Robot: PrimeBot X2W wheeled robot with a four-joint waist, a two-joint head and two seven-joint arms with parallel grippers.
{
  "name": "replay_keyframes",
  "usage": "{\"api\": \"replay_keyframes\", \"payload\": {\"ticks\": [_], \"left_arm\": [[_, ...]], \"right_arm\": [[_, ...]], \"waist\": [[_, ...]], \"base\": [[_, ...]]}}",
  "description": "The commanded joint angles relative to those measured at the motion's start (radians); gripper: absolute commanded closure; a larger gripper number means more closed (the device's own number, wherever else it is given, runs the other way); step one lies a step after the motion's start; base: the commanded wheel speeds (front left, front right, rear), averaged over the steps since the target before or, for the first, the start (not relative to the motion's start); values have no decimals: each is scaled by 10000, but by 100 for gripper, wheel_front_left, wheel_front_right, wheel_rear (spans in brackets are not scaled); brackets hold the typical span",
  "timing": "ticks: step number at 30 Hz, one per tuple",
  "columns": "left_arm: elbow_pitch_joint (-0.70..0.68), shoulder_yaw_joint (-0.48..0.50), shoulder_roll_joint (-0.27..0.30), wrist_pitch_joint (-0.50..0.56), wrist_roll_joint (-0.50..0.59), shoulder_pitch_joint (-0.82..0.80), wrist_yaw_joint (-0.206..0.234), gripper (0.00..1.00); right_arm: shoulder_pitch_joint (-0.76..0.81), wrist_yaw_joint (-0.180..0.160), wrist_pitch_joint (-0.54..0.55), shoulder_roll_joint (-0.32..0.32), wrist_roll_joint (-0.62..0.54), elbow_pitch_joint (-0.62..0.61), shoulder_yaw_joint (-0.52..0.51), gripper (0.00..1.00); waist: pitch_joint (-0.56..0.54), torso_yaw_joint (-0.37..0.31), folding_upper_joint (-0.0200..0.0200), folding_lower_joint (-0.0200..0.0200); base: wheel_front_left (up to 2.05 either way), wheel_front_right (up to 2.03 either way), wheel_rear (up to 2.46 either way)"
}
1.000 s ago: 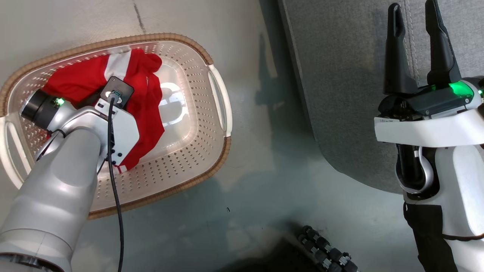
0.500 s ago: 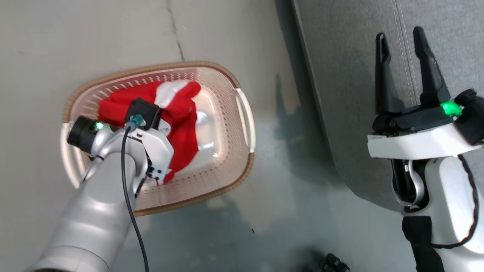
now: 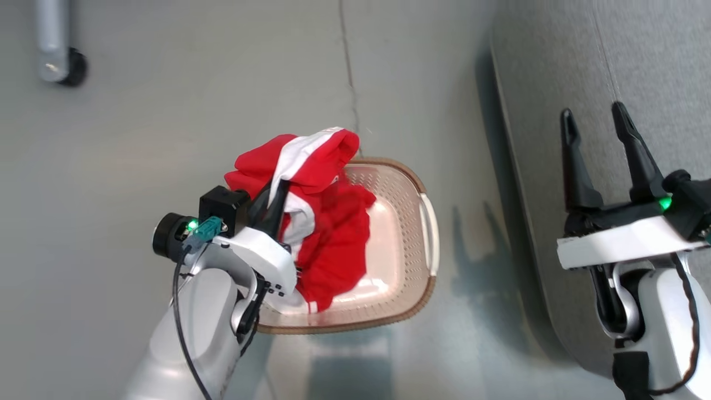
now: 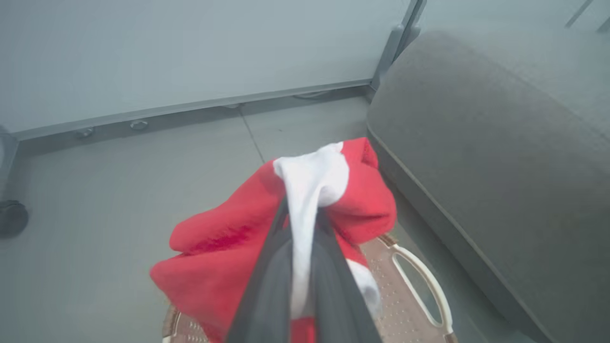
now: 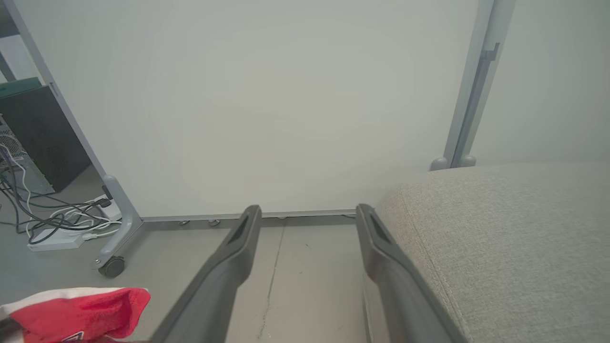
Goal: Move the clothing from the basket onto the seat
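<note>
We clamp our left jaws on a white stripe of the clothing (image 3: 333, 250) so it hangs above the basket (image 3: 429, 244), ready for the seat (image 3: 555, 66), our right jaws apart and empty.

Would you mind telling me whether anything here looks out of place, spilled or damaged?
Nothing stands out. The clothing hangs bunched from the shut left hand above the basket, and no fabric lies on the floor. The basket sits flat beside the seat, undamaged as far as I can see.
</note>
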Motion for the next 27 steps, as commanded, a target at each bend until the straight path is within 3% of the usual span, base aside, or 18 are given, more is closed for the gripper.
{"api": "replay_keyframes", "payload": {"ticks": [1, 12, 27], "left_arm": [[-231, 43, 13, -49, -109, 112, 39, 100], [-3480, 326, 15, -52, -301, 1516, 171, 100], [-5533, 282, 25, -51, -172, 2434, 316, 100]], "right_arm": [[150, 5, 32, -94, -56, -10, -33, 0], [1094, 5, 596, -72, -67, -155, -189, 0], [2407, 5, 1042, 47, 126, -32, 60, 0]], "waist": [[-714, 664, 0, -1], [-2170, 1165, 0, -1], [-4018, 1093, 0, -1]], "base": [[0, 0, 0], [0, 0, 0], [0, 0, 0]]}}
